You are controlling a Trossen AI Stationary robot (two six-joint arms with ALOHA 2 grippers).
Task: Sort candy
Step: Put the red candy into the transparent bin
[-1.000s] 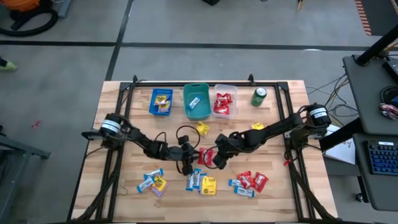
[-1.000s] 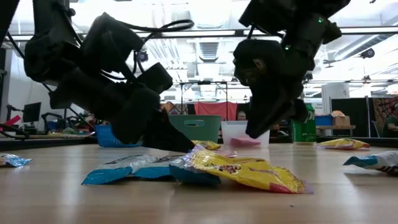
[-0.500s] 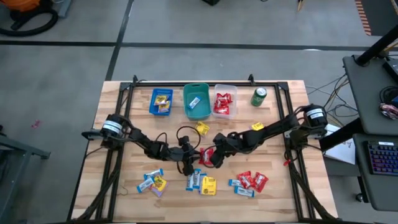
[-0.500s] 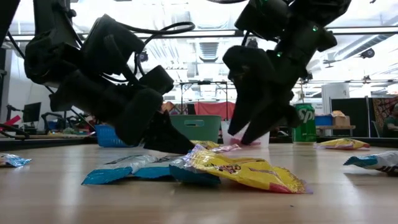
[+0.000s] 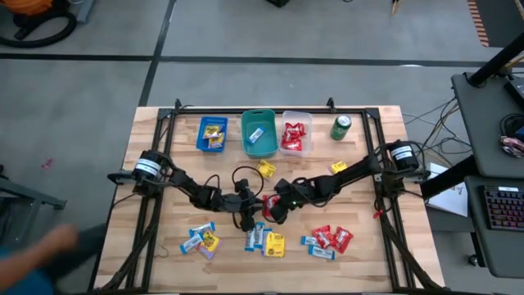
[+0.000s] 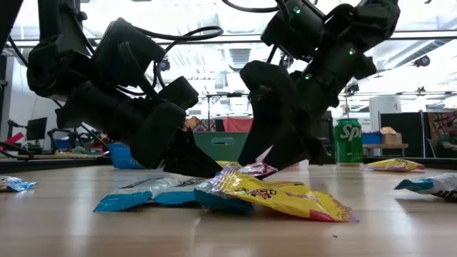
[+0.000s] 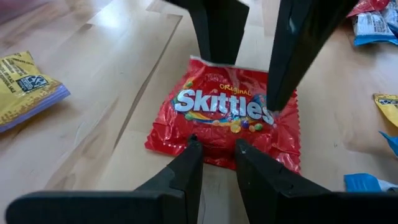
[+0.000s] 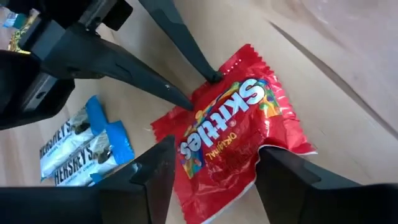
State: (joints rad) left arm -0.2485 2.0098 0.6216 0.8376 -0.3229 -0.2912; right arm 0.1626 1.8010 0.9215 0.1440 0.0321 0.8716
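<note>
A red Skittles candy packet (image 5: 267,204) lies flat on the wooden table (image 5: 164,180) at mid-table, between my two grippers. My left gripper (image 7: 217,148) comes at it from the table's left, fingers nearly together at the packet's edge. My right gripper (image 8: 214,171) comes from the right and stands open, slanting down, one finger on either side of the packet's other end (image 8: 230,155). Other candy lies in groups near the front edge: blue and yellow (image 5: 201,239), blue-white and yellow (image 5: 264,240), red and blue (image 5: 327,239). My left gripper has its two fingertips (image 7: 194,146) on the packet's edge nearest it (image 7: 214,144), with a narrow crinkle of wrapper between them. The fingers slant down from the table's left. The packet lies on the table. Whether my right gripper touches the packet, I cannot tell.
Along the far edge stand a blue bin (image 5: 212,133), a teal bin (image 5: 259,133), a clear bin (image 5: 295,135) with red packets, and a green soda can (image 5: 341,126). Yellow packets (image 5: 266,169) (image 5: 339,166) lie behind the grippers. A blurred person (image 5: 41,258) shows at front left.
My right gripper has opened and come down and toward the table's left, onto the red packet, its fingers now straddling it. The packet has stayed where it was.
</note>
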